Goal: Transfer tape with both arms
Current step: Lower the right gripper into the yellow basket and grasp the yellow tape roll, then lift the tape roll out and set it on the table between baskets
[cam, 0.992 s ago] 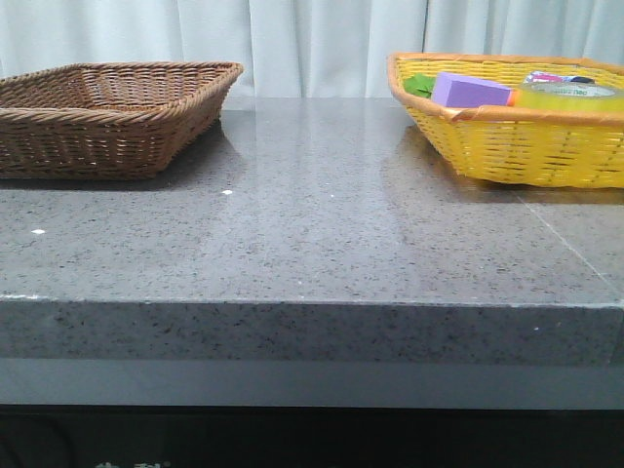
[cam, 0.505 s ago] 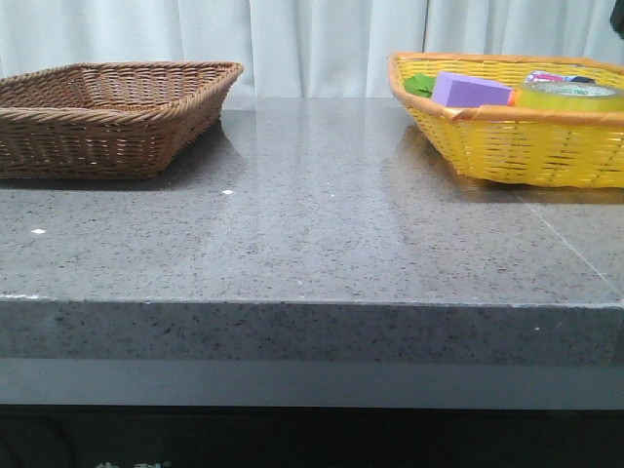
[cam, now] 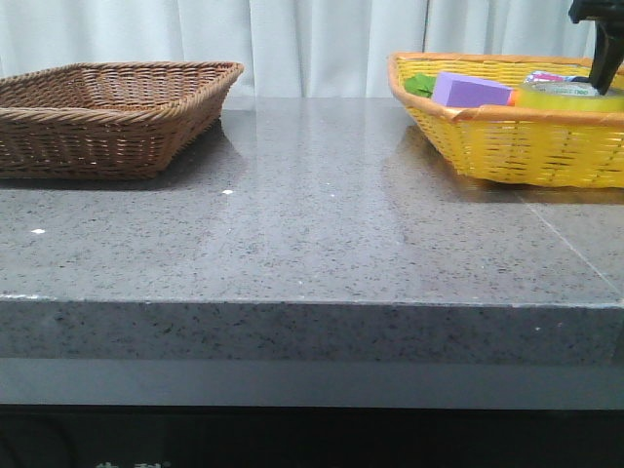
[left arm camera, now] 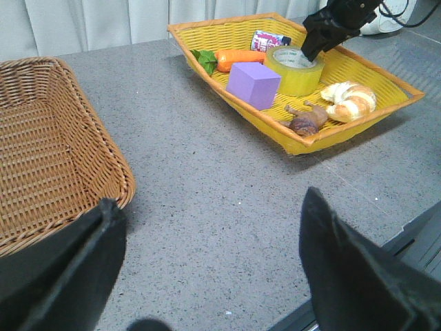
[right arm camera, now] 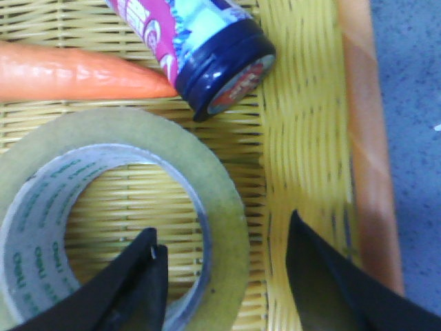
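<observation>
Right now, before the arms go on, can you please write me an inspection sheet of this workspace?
Surface: grey speckled table, a few white specks.
Job's things: tape lying flat in the yellow basket.
Clutter: purple block, carrot, croissant, snail toy, bottle; brown basket holds nothing seen.
Grippers: right gripper jaws open, straddling the tape's wall; left gripper jaws open, over bare table.
Cables: dark cable by the right arm.
Surroundings: white curtain.
</observation>
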Tool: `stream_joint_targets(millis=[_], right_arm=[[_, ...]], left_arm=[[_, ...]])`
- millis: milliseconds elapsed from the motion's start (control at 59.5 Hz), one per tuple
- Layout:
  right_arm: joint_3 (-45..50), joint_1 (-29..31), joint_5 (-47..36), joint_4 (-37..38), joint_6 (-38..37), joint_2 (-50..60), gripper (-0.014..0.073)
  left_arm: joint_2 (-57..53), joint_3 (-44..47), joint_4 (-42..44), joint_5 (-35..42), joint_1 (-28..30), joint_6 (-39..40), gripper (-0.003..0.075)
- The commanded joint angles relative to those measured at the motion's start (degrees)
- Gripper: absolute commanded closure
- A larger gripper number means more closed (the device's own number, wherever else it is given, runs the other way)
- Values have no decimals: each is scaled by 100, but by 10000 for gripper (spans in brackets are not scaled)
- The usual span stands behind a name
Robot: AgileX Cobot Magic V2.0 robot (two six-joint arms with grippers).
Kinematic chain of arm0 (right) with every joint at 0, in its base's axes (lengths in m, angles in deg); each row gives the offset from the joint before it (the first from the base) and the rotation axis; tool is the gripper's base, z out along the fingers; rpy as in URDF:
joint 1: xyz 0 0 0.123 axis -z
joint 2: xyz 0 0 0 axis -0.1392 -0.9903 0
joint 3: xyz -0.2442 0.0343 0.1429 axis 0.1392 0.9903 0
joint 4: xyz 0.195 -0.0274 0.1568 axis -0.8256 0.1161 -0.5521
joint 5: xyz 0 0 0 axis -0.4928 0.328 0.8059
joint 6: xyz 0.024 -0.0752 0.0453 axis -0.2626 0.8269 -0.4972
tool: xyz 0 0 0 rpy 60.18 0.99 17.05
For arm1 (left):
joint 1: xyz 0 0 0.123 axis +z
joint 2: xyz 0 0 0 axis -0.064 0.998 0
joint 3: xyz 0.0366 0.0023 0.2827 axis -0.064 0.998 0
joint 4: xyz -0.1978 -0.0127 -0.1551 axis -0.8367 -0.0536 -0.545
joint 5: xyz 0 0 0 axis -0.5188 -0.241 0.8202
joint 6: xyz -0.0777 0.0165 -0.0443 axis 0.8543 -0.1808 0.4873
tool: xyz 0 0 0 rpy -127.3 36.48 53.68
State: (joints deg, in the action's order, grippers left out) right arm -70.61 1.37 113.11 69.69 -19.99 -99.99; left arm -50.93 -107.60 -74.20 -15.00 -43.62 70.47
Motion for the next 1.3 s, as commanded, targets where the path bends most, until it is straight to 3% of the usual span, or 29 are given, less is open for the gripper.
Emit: stream_joint_targets(millis=[0,135,370,505,925,1278], right_arm=[[-184,47,-362,-87,71,256,183],[-184,47,-464,-165,71,109,197],[-184,47,-379,-335,71,-40,428],[-299,47,-183,-335,71,15,501],[-533,-164,608,-641,423,1030,505],[-526,-1729,761,-872,994,1653,505]], left_arm=[[19,-177,-40,462,-42,6,208],[19,-177,-40,462,-42,6,208],[19,-177,-40,462,-42,6,208],[19,-177,-40,462,-42,6,208],[19,-177,-40,462,-42,6,208],[19,-177,-40,462,-42,6,208]])
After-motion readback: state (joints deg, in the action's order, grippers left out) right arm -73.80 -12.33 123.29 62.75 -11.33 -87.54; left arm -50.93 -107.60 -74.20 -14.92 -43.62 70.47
